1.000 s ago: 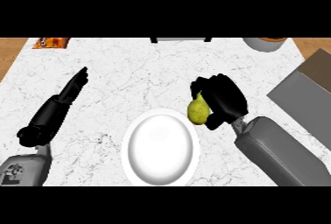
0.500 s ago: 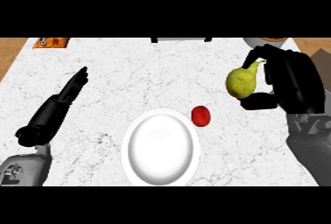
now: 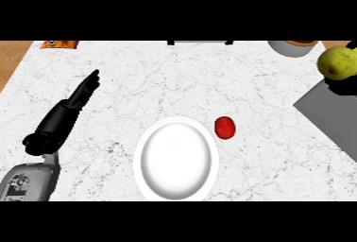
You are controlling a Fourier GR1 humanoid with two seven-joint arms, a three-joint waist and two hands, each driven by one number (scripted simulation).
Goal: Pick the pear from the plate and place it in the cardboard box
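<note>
One pear — right hand gripping.

We have one view only, from the head, looking steeply down on the marble worktop. It faces away from the body, so the left forearm enters from the lower edge. The white plate lies nearest us, the worktop's far edge at the top.
</note>
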